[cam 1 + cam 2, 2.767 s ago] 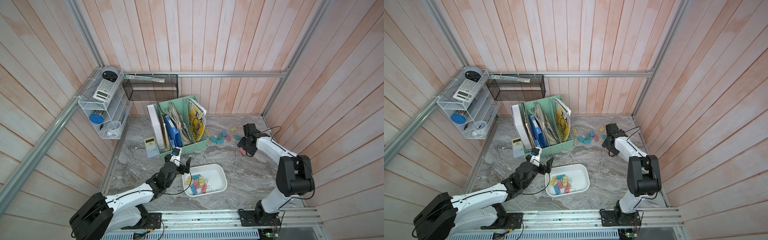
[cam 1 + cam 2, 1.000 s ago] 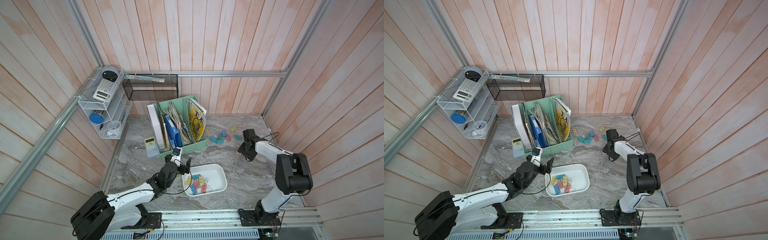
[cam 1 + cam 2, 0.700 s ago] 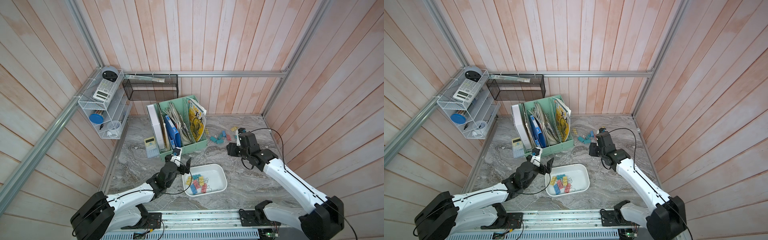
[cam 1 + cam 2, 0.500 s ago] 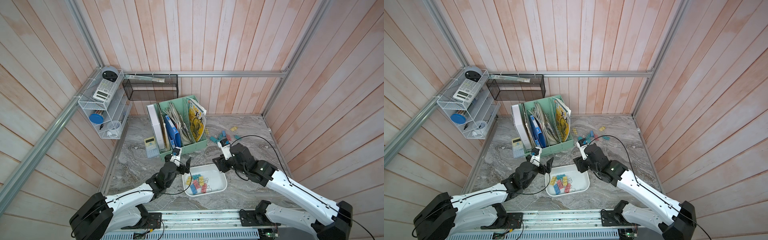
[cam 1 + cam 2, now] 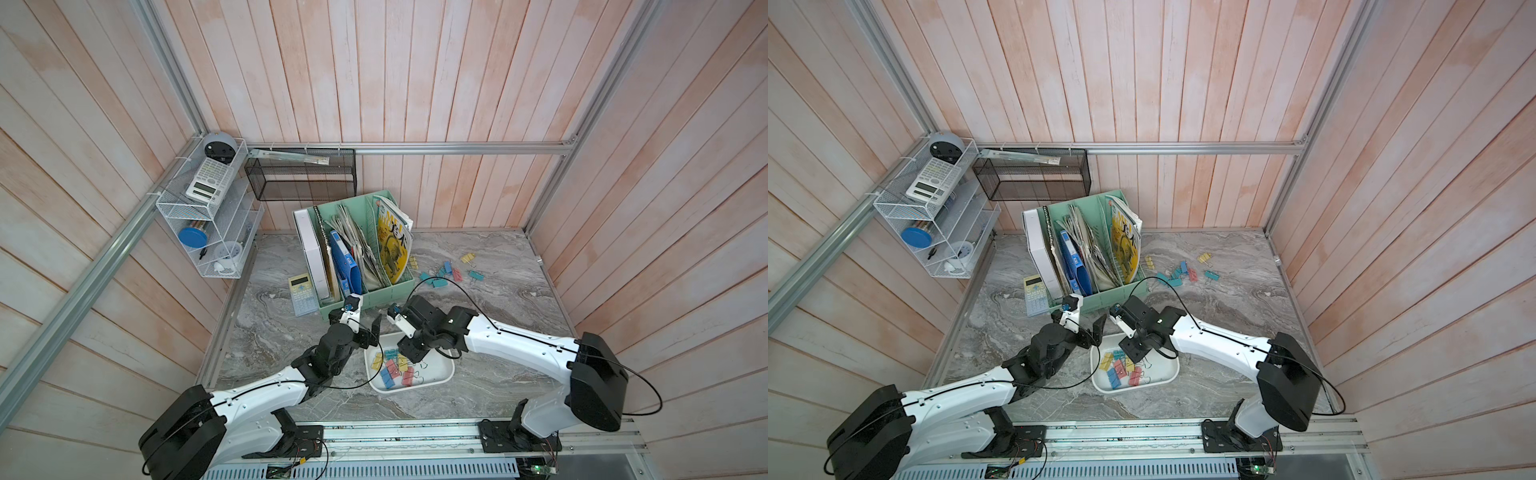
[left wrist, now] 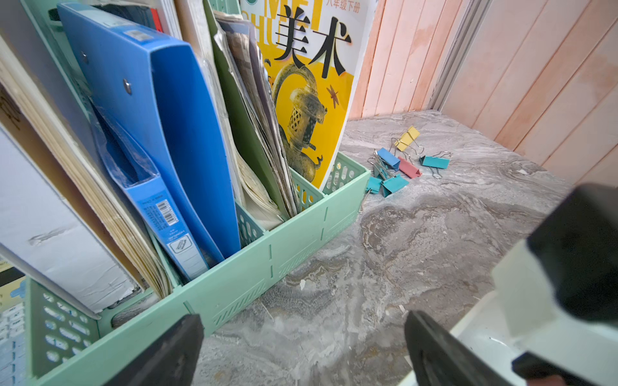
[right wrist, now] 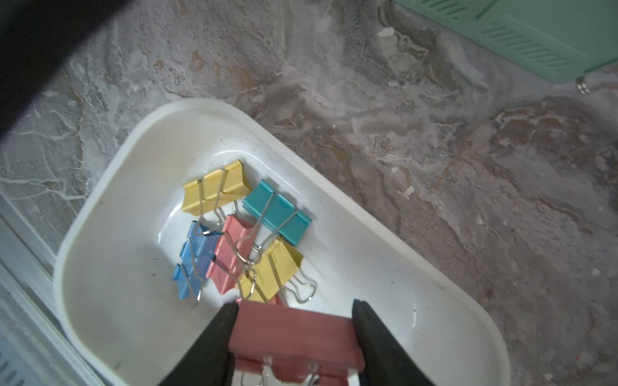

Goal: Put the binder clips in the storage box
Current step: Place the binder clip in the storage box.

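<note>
right hand [image 7: 294, 315] is clamping one pink binder clip [image 7: 294, 341]. The black fingers [image 7: 214, 337] are pressing on its two ends, and its silver wire handles are showing on the wrist-camera side. It's hanging over the storage box [image 7: 100, 207], inside the rim line. Can't tell whether the held clip is touching the heap below.

The box is sitting on the grey marbled worktop [image 5: 498, 291]. It's shallow and white, with rounded corners, a rolled rim and a few dark specks inside.

The binder clips in the box [image 7: 230, 257] are lying in a tangled heap with their handles interlocking. The right wrist view is showing two yellow, one teal, one pink and one blue. Both top views are showing one more pink one, with all of them bunching toward the left arm's end of the box.

left hand [image 6: 302, 331] is gripping nothing, jaws standing wide apart. It's hovering just beside the box corner, between the box and the mint green file organizer [image 6: 294, 240].

The loose clips [image 6: 388, 158] are lying on the worktop past the organizer's far corner, well apart from the box. They're yellow, blue, pink and teal, and most are clustering together. One teal and one yellow are sitting slightly off to the side.
</note>
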Robot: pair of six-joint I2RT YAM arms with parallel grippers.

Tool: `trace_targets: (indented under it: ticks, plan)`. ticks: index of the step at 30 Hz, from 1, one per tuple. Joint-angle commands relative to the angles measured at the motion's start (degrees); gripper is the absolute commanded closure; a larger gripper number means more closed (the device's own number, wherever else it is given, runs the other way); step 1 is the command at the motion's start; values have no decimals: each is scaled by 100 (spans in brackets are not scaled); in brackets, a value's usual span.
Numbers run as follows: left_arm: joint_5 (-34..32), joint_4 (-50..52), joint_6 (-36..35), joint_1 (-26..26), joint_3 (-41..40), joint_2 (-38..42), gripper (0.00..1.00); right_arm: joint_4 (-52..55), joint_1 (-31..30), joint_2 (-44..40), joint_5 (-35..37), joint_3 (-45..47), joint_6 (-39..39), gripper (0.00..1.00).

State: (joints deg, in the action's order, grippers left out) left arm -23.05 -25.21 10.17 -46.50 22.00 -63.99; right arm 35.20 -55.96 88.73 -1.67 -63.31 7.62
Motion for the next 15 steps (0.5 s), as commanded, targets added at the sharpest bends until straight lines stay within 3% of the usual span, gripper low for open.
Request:
trace_targets:
  ticks: [1, 6, 15]
  plan:
    - [-475, -169, 89, -28, -204, 333, 0, 357, -65, 404, -437, -480, -49, 70]
    - [-761, -385, 75, -26, -540, 905, 0, 431, -113, 1015, -693, -1028, 9, 68]
    - [-719, -394, 63, -26, -518, 876, 0, 388, -160, 1721, -1269, -1514, 45, 58]
